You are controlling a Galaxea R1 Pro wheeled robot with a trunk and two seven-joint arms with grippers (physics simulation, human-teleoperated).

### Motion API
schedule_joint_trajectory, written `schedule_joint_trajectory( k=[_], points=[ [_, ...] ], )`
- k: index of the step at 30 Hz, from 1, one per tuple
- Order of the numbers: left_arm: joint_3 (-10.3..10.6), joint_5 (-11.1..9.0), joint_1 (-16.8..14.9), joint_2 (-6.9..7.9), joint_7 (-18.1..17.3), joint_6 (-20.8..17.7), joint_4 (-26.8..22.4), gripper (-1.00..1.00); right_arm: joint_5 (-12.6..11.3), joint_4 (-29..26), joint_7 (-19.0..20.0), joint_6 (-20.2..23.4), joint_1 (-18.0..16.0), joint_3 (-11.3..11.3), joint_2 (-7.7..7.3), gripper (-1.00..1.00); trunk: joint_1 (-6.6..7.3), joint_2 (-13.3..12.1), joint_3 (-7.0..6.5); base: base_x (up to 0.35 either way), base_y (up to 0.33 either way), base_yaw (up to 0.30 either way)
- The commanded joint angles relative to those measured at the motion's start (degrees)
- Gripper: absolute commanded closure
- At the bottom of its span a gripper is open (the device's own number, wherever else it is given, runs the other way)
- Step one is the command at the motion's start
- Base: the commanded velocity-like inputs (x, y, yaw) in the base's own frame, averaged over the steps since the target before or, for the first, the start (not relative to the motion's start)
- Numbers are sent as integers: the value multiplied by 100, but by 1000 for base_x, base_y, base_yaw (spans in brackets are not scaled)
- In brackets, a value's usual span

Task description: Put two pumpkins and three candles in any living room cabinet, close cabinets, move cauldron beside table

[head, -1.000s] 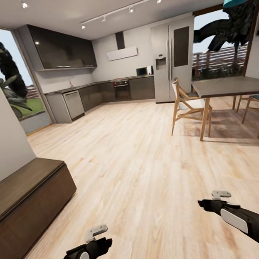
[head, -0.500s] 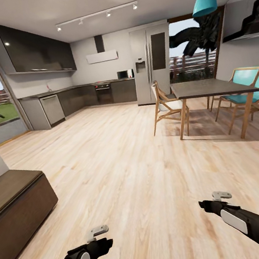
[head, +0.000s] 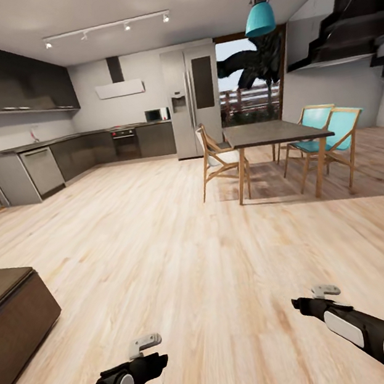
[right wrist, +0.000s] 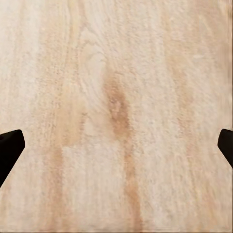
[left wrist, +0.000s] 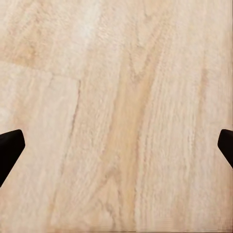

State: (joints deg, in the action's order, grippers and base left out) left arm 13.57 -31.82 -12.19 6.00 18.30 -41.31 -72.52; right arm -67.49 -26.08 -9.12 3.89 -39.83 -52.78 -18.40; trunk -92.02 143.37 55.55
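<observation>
The robot is in transit over the plank floor (head: 183, 250), so both arms hang low at the bottom of the frame: the left gripper (head: 144, 345) and right gripper (head: 325, 290) are spread wide and carry nothing. The dark cabinet (head: 12, 309) sits at the left edge, front panels apparently closed; a dining table (head: 272, 131) stands upper right.

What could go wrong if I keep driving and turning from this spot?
1. The dark-brown cabinet sits close on the robot's left; a careless turn could clip its corner with the left tool.
2. Ahead on the right, the dining table and wooden chair narrow the route.
3. Both tools, the right tool included, are open over bare floor, carrying nothing.
</observation>
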Motion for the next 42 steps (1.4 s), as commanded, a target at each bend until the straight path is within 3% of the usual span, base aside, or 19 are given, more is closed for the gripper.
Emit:
schedule_joint_trajectory(
  k=[1,17,42],
  points=[
    [14,-57,-3,6,58,-9,-8,-100,-27,-18,-46,15,-7,-39,-6,-100,3,3,6,-190,112,-291],
    [77,-51,-3,6,59,-9,-8,-100,-27,-19,-46,15,-7,-39,-6,-100,3,3,6,-182,80,-291],
    [110,-52,-4,3,59,-9,-8,-100,-25,-12,-46,15,-7,-39,11,-100,3,3,6,-8,0,-291]
  ],
)
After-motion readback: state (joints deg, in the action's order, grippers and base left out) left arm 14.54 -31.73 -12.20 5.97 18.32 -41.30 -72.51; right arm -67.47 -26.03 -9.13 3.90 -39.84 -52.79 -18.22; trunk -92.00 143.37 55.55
